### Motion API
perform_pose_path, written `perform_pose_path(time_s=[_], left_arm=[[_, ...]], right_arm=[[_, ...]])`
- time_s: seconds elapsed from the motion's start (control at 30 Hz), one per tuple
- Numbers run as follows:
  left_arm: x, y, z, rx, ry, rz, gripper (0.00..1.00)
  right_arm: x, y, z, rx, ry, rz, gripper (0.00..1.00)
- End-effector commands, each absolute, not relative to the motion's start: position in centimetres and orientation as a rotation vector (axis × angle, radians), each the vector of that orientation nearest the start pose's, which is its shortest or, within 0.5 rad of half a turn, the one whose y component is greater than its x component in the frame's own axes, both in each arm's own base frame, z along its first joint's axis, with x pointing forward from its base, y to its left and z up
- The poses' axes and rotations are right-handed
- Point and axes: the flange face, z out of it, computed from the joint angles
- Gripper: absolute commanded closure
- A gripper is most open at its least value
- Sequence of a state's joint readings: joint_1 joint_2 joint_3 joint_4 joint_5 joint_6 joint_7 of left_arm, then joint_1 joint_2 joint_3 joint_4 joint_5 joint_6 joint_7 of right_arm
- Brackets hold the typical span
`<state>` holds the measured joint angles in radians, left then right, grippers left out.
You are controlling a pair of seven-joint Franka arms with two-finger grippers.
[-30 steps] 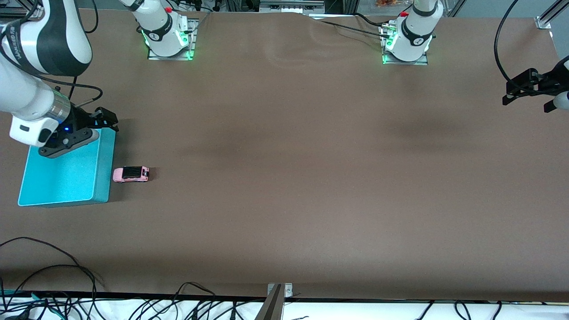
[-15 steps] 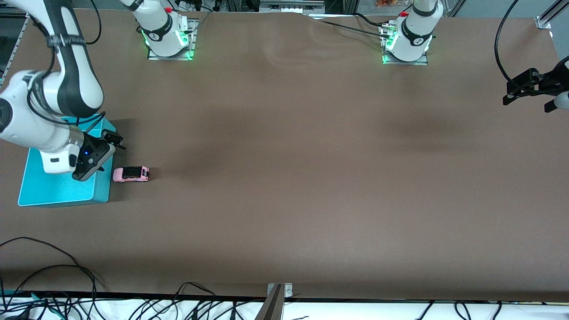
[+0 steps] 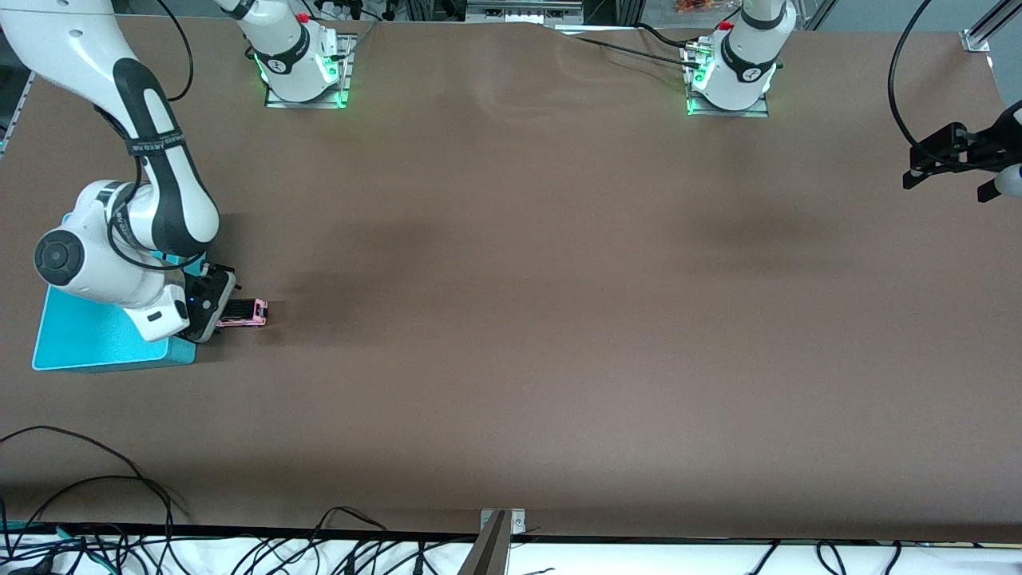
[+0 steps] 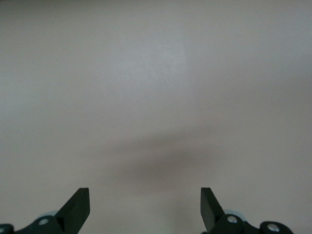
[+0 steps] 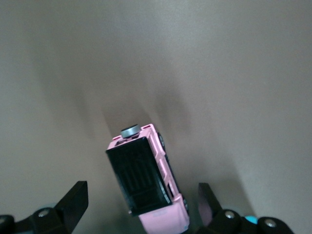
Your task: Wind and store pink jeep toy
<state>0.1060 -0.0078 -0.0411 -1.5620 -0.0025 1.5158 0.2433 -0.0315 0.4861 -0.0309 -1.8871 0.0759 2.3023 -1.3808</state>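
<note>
Since the earlier frames, the right gripper point(image 3: 217, 313) has been brought off the turquoise bin point(image 3: 96, 339) and lowered to the pink jeep toy point(image 3: 243, 312), which has not been shifted on the brown table point(image 3: 559, 319).

The jeep is seen standing on its wheels just beside the bin's wall, toward the right arm's end of the table; in the front view it lies at about three o'clock from the bin. In the right wrist view the pink jeep toy point(image 5: 146, 183) is framed between the spread fingers point(image 5: 73, 200), its black roof uppermost and a small grey spare wheel point(image 5: 130, 130) at the end pointing to about eleven o'clock. No contact between fingers and body can be made out.

The left gripper point(image 4: 145, 204) is held spread over bare table at the left arm's end, where that arm waits.

The approach to the grasp is judged to be the step in hand. A closing of the fingers on the jeep's sides is called for next, so that it can be drawn back for winding before being stored in the bin.
</note>
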Motion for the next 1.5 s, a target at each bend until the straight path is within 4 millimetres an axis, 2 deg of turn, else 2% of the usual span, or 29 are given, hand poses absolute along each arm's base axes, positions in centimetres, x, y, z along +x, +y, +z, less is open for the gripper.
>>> perform_pose_path(time_s=[0.0, 0.33, 0.4, 0.57, 0.63, 0.7, 0.87, 1.0, 1.2, 1.27, 1.37, 1.47], left_arm=[[54.7, 3.4, 63.4, -3.152, 0.271, 0.061, 0.0], [54.7, 3.3, 63.4, -3.152, 0.273, 0.061, 0.0], [54.7, 3.3, 63.4, -3.152, 0.271, 0.061, 0.0], [54.7, 3.3, 63.4, -3.152, 0.273, 0.061, 0.0], [54.7, 3.3, 63.4, -3.152, 0.273, 0.061, 0.0], [54.7, 3.3, 63.4, -3.152, 0.273, 0.061, 0.0], [54.7, 3.3, 63.4, -3.152, 0.273, 0.061, 0.0], [54.7, 3.2, 63.4, -3.152, 0.273, 0.061, 0.0], [54.7, 3.2, 63.4, -3.152, 0.273, 0.061, 0.0], [54.7, 3.2, 63.4, -3.152, 0.273, 0.063, 0.0], [54.7, 3.2, 63.4, -3.152, 0.273, 0.063, 0.0], [54.7, 3.2, 63.4, -3.152, 0.273, 0.063, 0.0]], right_arm=[[63.2, -3.7, 22.4, -2.399, -1.885, 0.018, 0.03], [63.2, -3.9, 20.2, -2.407, -1.9, 0.002, 0.23], [63.2, -3.9, 20.3, -2.409, -1.897, -0.001, 0.33], [63.1, -3.9, 21.6, -2.417, -1.902, -0.017, 0.68], [63.3, -3.8, 22.9, -2.424, -1.909, -0.036, 0.78], [63.4, -3.8, 24.0, -2.434, -1.911, -0.054, 0.83], [63.4, -3.6, 27.7, -2.441, -1.922, -0.087, 0.85], [63.3, -3.1, 31.6, -2.442, -1.948, -0.107, 0.85], [63.2, -2.7, 35.9, -2.443, -2.028, -0.115, 0.85], [62.9, -2.7, 36.9, -2.449, -2.026, -0.103, 0.85], [62.4, -3.0, 37.5, -2.448, -2.003, -0.074, 0.85], [62.0, -5.8, 37.4, -2.478, -1.969, -0.047, 0.85]])
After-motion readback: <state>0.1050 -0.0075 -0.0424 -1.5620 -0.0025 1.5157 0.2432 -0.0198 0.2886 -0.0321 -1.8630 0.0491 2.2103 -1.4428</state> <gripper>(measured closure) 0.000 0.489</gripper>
